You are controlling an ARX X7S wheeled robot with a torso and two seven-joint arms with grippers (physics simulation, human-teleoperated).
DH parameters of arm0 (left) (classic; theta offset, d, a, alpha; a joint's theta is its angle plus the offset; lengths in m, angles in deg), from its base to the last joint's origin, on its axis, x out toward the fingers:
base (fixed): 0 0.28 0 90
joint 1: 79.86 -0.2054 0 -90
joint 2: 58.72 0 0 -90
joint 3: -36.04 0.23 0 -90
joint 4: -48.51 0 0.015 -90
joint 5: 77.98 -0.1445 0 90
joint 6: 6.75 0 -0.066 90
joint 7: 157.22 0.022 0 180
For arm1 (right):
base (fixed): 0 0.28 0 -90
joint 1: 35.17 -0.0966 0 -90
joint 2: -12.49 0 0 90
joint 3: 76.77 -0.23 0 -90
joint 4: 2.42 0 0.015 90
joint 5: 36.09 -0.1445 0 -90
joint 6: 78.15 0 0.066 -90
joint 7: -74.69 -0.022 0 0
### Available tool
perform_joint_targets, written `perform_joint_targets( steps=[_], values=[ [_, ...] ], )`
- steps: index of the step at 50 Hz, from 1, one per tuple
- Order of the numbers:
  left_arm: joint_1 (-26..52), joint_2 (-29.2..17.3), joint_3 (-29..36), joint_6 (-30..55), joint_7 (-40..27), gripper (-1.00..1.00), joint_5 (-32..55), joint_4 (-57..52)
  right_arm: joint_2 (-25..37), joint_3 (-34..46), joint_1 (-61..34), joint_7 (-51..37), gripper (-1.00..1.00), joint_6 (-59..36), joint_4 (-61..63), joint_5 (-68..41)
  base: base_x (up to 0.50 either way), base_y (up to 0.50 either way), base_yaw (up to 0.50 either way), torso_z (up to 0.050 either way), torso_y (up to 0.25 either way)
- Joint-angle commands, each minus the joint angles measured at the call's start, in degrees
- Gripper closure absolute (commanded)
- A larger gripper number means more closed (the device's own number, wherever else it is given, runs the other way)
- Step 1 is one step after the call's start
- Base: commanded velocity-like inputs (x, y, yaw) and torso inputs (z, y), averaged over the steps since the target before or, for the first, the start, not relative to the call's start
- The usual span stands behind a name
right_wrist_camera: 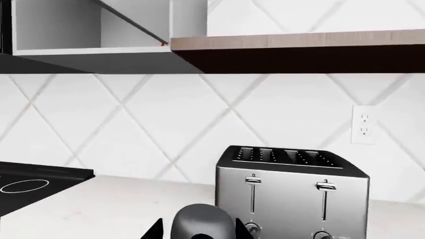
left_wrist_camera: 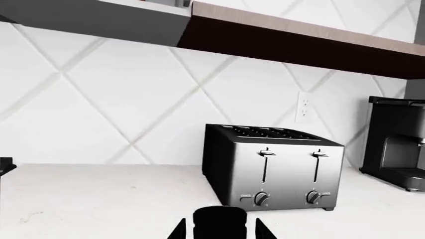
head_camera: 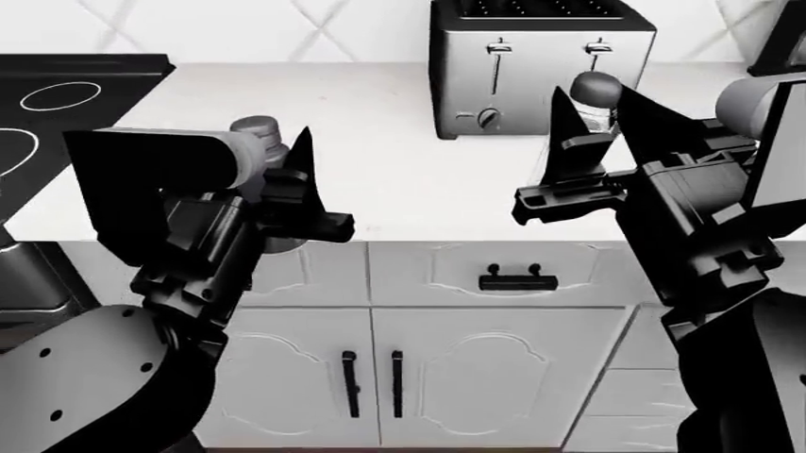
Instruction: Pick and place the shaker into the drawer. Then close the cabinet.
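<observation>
Shaker [head_camera: 596, 92] held up off white worktop [head_camera: 377, 151], upper right of head frame, just beside toaster [head_camera: 535, 61], seen between fingers of right claw [head_camera: 602, 113], gripped. Left claw [head_camera: 302, 193] raised at left centre; opening cannot be told. Cabinet fronts below shut

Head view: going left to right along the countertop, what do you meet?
Stovetop → left gripper → toaster → shaker, held in the right gripper.
</observation>
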Motion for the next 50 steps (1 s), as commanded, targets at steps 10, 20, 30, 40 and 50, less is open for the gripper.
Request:
perform_joint_targets(
  steps=[10, 20, 30, 40, 50],
  values=[
    [-0.34, -0.02, 0.24, -1.19, 0.68, 1.0, -0.11, 0.26, 0.01, 0.2, -0.08, 0.8, 1.0, 0.01, -0.52, 1.41, -0.11, -0.5, 0.0, 0.0, 0.0],
    [-0.14, 0.16, 0.68, -1.27, 0.6, 1.0, -0.12, 0.31, 0.01, 0.64, 0.16, 2.02, 1.0, 0.01, -0.57, 3.1, -0.12, -0.5, 0.0, 0.0, 0.0],
    [0.03, 0.09, 1.11, -1.55, 1.0, 1.0, -0.6, 0.64, 0.01, 0.75, -0.18, 4.66, 1.0, 0.01, -1.48, 5.91, -0.14, -0.5, 0.0, 0.0, 0.0],
    [0.02, 0.16, 1.42, -1.79, 1.12, 1.0, -0.61, 0.76, 0.01, 0.2, 0.08, 3.64, 1.0, 0.01, -1.75, 4.54, -0.14, -0.5, 0.0, 0.0, 0.001],
    [0.51, 0.08, 1.76, -1.53, 1.01, 1.0, -0.43, 0.93, 0.01, 0.62, 0.15, 4.04, 1.0, 0.01, -2.44, 4.96, -0.13, -0.5, 0.0, 0.0, 0.0]
  ],
)
